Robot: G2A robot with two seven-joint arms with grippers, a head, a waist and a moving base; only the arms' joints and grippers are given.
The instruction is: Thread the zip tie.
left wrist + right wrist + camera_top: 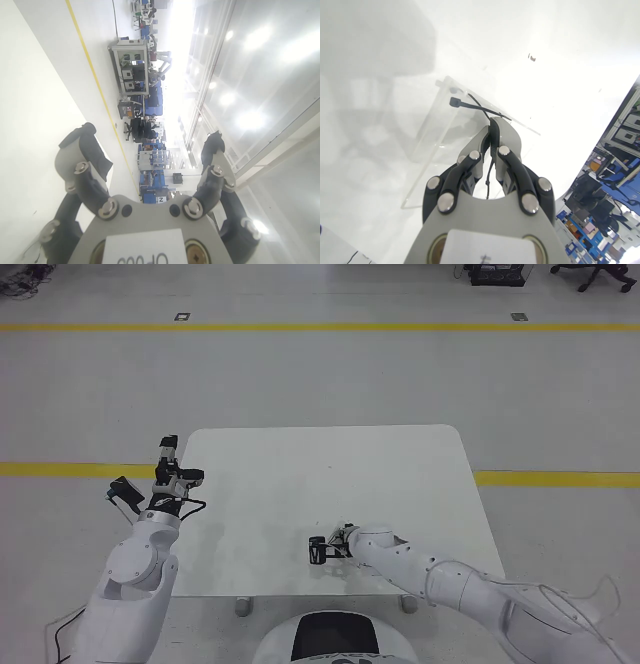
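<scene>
A black zip tie lies against a clear acrylic stand on the white table. Its square head is at one end, and two runs of strap cross just ahead of the fingertips. My right gripper is shut on the strap, whose tail hangs back between the fingers. In the top view this gripper sits near the table's front edge, at the middle. My left gripper hovers at the table's left edge, open and holding nothing, and in its own wrist view it faces out into the room.
The acrylic stand is thin and see-through, with an edge close under the right fingers. A small dark speck lies on the table beyond it. Bare tabletop stretches across the back and right side.
</scene>
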